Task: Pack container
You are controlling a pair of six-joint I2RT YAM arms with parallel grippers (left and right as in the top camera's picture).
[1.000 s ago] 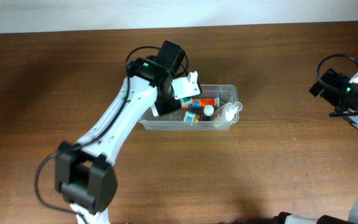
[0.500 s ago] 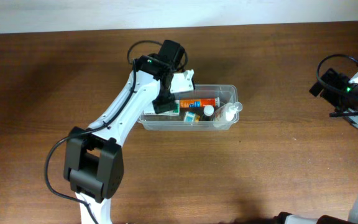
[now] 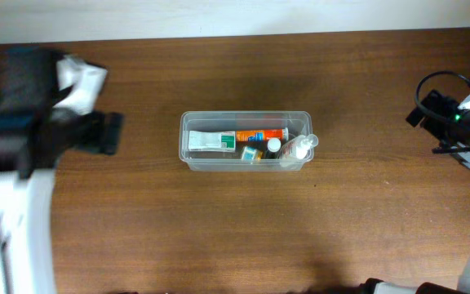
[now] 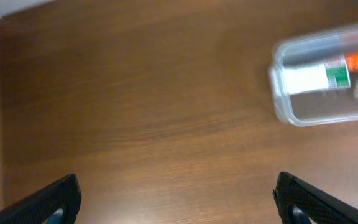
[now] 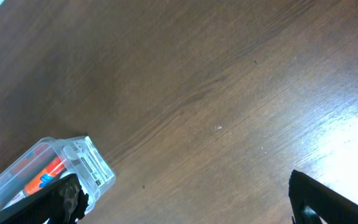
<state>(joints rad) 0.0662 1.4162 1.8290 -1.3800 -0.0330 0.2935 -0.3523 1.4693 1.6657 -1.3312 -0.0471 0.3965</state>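
The container (image 3: 188,155), a clear rectangular tub, sits mid-table. Inside lie a white and green tube (image 3: 212,141), an orange tube (image 3: 261,134), a white-capped small bottle (image 3: 272,145) and a clear bottle (image 3: 299,148) leaning at its right end. My left arm (image 3: 23,122) is a blur at the far left, well away from the tub. The left gripper (image 4: 178,186) is open over bare wood, with the container (image 4: 278,99) up to its right. At the right edge, the right gripper (image 5: 184,186) is open and empty, the container (image 5: 86,162) showing by its left finger.
Brown wooden table (image 3: 243,229) all round the tub. A pale wall strip (image 3: 219,16) runs along the far edge. The right arm (image 3: 455,122) with its cables stands at the table's right edge.
The left gripper opened over the tub and left the white and green tube inside. The left arm then swung fast to the far left. The right arm has not moved.
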